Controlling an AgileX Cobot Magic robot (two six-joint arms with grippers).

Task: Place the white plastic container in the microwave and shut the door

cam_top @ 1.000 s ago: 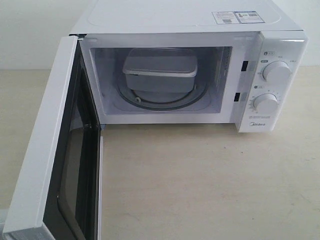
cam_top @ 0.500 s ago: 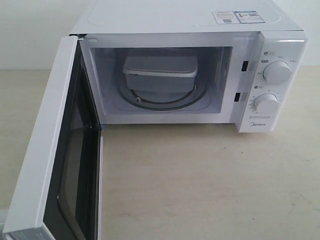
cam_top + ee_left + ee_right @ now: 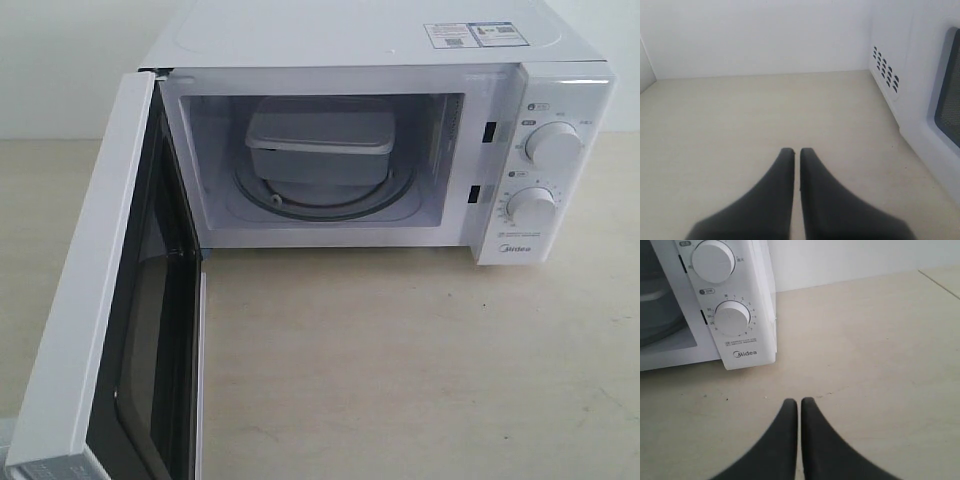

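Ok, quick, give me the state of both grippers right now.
Left gripper: closed, holding nothing.
Right gripper: closed, holding nothing.

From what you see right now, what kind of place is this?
Probably a test bench arranged like a kitchen counter: a white microwave with a white plastic container inside stands on a beige tabletop before a blank white wall.
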